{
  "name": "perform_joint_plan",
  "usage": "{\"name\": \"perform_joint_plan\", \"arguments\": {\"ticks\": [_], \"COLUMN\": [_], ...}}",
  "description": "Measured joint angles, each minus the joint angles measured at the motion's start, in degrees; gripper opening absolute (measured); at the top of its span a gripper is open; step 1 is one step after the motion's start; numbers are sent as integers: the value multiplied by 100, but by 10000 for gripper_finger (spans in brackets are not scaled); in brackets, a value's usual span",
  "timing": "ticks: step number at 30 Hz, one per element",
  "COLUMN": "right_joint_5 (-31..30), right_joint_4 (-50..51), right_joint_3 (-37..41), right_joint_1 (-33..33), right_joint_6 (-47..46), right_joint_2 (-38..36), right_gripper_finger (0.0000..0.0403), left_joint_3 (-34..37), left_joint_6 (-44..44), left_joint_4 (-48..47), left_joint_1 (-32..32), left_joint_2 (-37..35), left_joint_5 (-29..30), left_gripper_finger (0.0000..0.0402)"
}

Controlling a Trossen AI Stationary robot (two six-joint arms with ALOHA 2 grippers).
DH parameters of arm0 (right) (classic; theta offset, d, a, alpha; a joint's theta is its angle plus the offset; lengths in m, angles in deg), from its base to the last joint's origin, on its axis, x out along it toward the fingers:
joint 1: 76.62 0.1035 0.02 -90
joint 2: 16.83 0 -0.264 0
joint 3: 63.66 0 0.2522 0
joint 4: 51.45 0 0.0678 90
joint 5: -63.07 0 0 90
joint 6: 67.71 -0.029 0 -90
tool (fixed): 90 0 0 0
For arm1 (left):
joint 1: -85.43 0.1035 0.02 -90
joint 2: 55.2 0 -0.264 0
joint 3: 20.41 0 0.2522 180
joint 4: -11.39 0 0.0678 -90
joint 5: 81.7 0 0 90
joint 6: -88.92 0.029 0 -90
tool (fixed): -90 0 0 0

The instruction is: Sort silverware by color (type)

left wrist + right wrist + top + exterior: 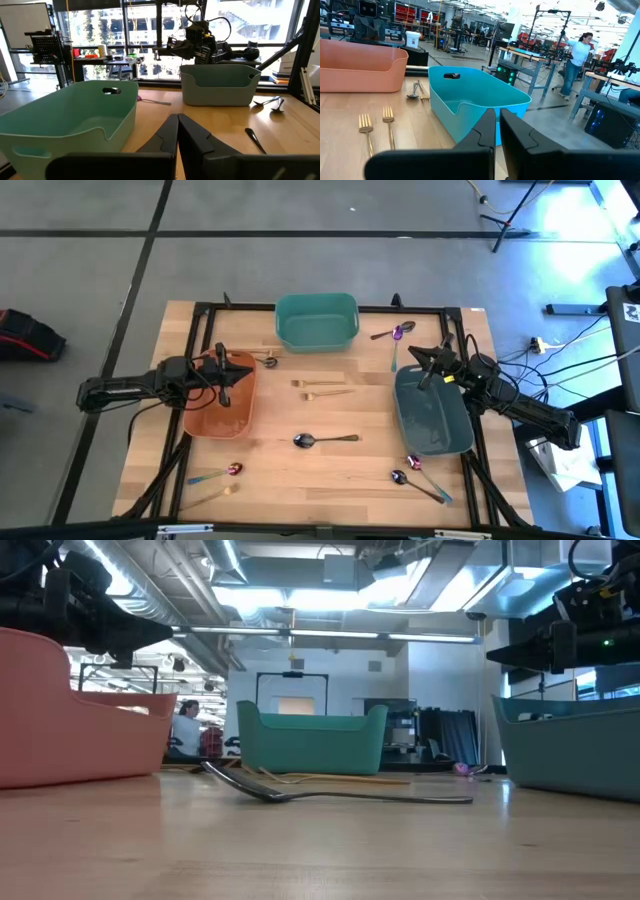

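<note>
The silverware lies scattered on the table. A dark spoon (325,440) (330,795) rests flat at mid-table, and two gold forks (320,388) (376,121) lie beyond it. A purple spoon (398,333) sits near the far right. Other pieces lie by the orange bin's far corner (268,361), at the near left (215,474) and at the near right (418,477). My left gripper (222,380) (177,131) hovers shut and empty over the orange bin (222,408). My right gripper (432,370) (497,125) hovers shut and empty over the far end of the grey-blue bin (432,420).
A teal bin (316,320) (310,740) stands at the far middle of the table. A dark frame runs along the table's edges (470,380). Bare wood lies between the three bins. People show in the room beyond (577,52).
</note>
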Motion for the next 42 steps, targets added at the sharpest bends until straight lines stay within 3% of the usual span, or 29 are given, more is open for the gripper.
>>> {"name": "perform_joint_plan", "arguments": {"ticks": [13, 20, 23, 30, 42], "right_joint_5": [0, -21, -23, 39, 124], "right_joint_4": [-14, -134, -464, -730, -1046], "right_joint_3": [0, 0, 1, 0, 1], "right_joint_1": [-1, 0, 1, -1, 1], "right_joint_6": [0, -10, -489, -1077, -1160], "right_joint_2": [0, 0, 0, 24, 24], "right_gripper_finger": [19, 19, 19, 19, 19], "left_joint_3": [0, -23, -156, -867, -2434], "left_joint_6": [-317, -65, -2, 280, 255], "left_joint_4": [1459, 1783, 1798, 1830, 1808], "left_joint_1": [2, 2, 1, 2, 2], "left_joint_2": [0, 40, 311, 1560, 4638], "left_joint_5": [-3, 71, 72, 218, 263], "left_gripper_finger": [6, 6, 6, 6, 6]}}
